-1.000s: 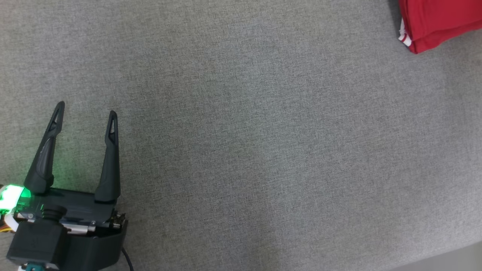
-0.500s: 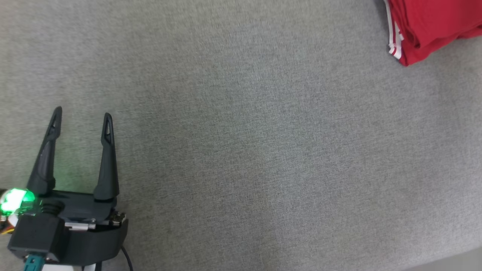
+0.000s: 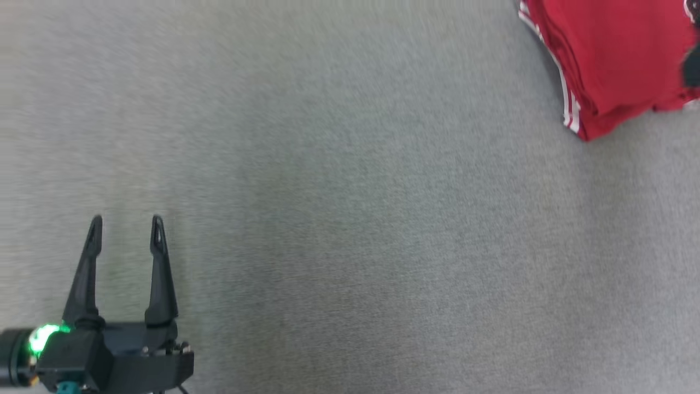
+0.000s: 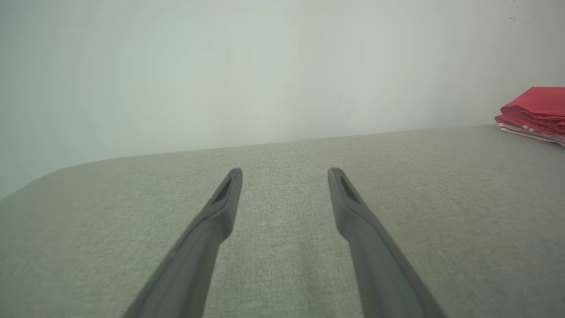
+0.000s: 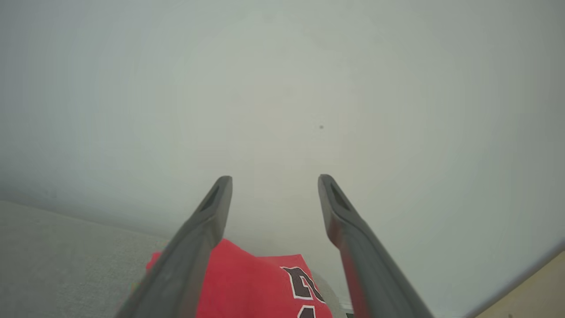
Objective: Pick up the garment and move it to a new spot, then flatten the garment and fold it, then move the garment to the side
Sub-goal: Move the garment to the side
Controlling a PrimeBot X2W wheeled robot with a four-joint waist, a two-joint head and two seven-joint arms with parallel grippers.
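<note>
Over on the left, the left claw [image 3: 127, 220] hangs low over the grey surface [image 3: 350, 219], its two fingers spread wide with nothing between them. Its wrist view says the same: the left claw [image 4: 286, 172] is open, with only bare cloth below and a pale wall [image 4: 265, 66] behind. It is moving, drawing back along with the right claw.

The middle of the surface has nothing on it, so the flattening and folding look finished there. At the far right lies the garment [image 3: 612, 60], red with white stripes along one edge. It is folded into a neat flat stack and runs off the top right of the head view. From the left wrist view the garment [image 4: 536, 110] shows as a low pile of layers close to the wall, well apart from that claw. By my reckoning the pick-up, the fold and the move to the side are all done. Little is left beyond drawing the arms clear.

The right claw [image 5: 274, 179] is open wide too and grips nothing. Its tips point at the wall, and the garment [image 5: 251, 282] sits below and between its fingers, dark lettering face up. The left finger crosses in front of the cloth, though I cannot tell whether it brushes it. A dark blur [image 3: 692, 65] at the right edge of the head view may be one of its fingers.
</note>
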